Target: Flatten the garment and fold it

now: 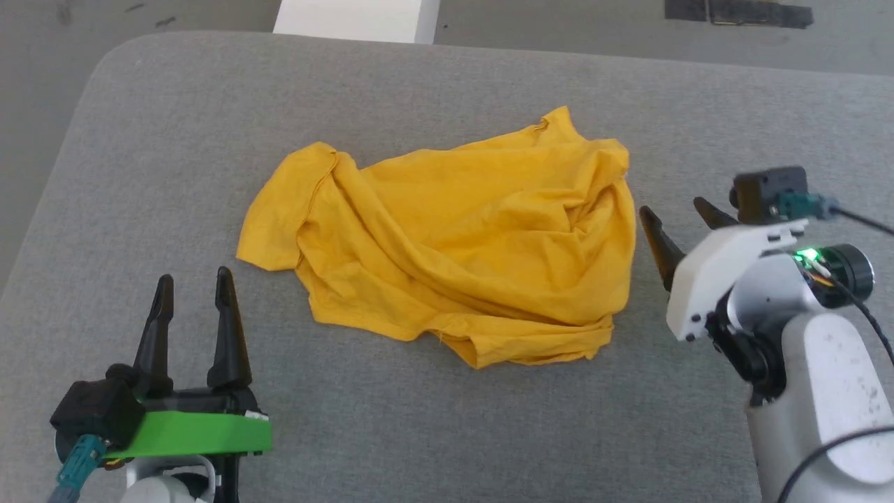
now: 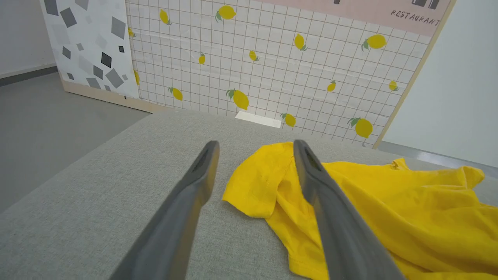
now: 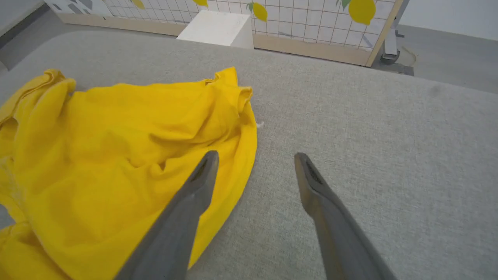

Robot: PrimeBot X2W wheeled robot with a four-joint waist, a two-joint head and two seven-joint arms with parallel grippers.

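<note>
Item under task: the mustard-yellow short-sleeved cotton garment [image 1: 447, 237] lies in a crumpled, creased heap at the middle of the grey woven padded surface [image 1: 174, 105]. One sleeve is thrown out toward the robot's left, and the hem is bunched at the near edge. Nothing is flattened or folded yet.

The left gripper [image 1: 194, 278] is near that sleeve, clear of the cloth, jaws spread and empty. The right gripper [image 1: 670, 207] is just beside the heap's right edge, jaws likewise spread and gripping nothing.

Assessment: the arms flank the heap, so each can likely take an opposite side and draw it flat.
</note>
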